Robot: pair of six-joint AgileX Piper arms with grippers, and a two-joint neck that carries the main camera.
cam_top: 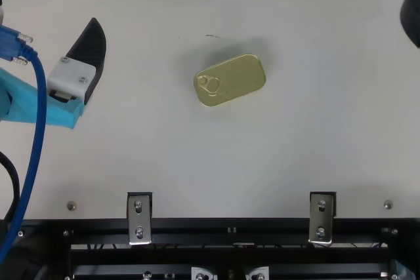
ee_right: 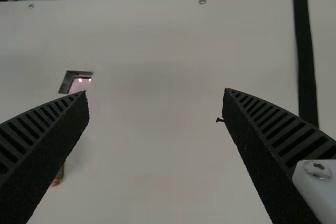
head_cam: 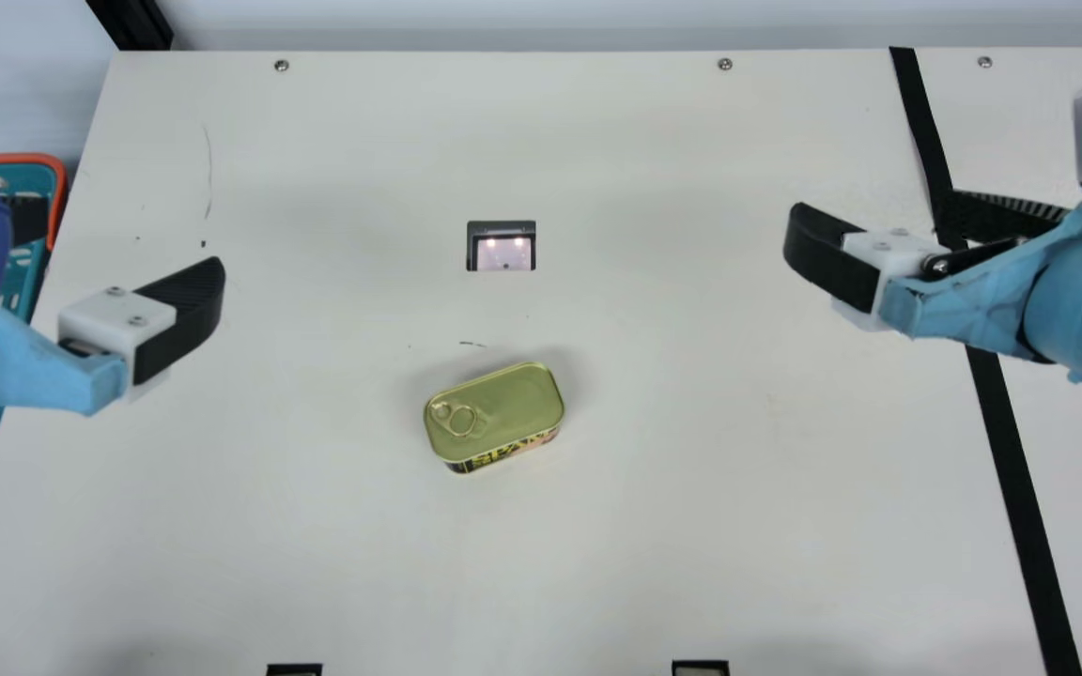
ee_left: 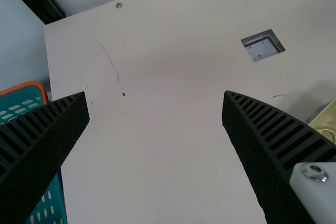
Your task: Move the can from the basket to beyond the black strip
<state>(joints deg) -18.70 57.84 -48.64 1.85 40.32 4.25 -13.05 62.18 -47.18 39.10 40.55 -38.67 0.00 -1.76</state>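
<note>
Pull-tab can on desk, between left gripper and right gripper; both wide open, holding nothing.

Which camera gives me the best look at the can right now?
The main view: the can is whole and unobstructed there, with lid, pull ring and printed side all visible. The top view has the full lid but no printed side. The left wrist view catches one end; the right, a small piece of the side.

We count one can, one basket, one black strip, one tabletop, one blue cable and two end effectors.
</note>
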